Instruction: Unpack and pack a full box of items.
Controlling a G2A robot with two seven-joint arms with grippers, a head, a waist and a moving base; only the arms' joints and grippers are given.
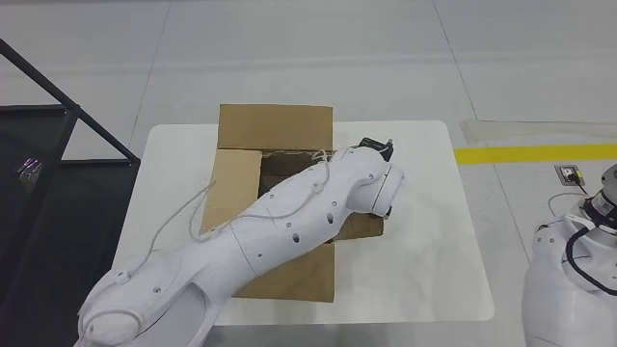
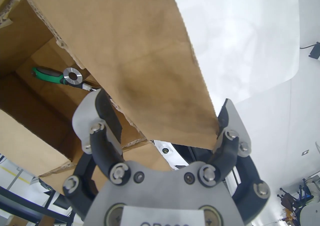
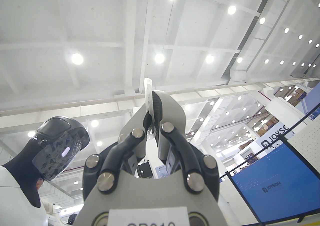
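Note:
An open cardboard box point(image 1: 275, 127) stands on the white table point(image 1: 429, 251), its flaps folded outward. My left arm lies across the box. My left gripper point(image 2: 163, 98) is open and straddles the box's right-hand flap point(image 2: 130, 44), whose corner touches one finger point(image 2: 228, 122). Deep in the box lies a green-handled tool point(image 2: 46, 74) with a silver ring point(image 2: 72, 75) on it. My right gripper point(image 3: 151, 104) points up at the ceiling, off the table, shut on a thin scrap of clear plastic point(image 3: 148, 89).
A black metal frame point(image 1: 48, 120) stands just left of the table. Bare tabletop lies to the right of the box point(image 1: 434, 202) and along the front edge. The right arm's raised forearm is beyond the table's front right corner.

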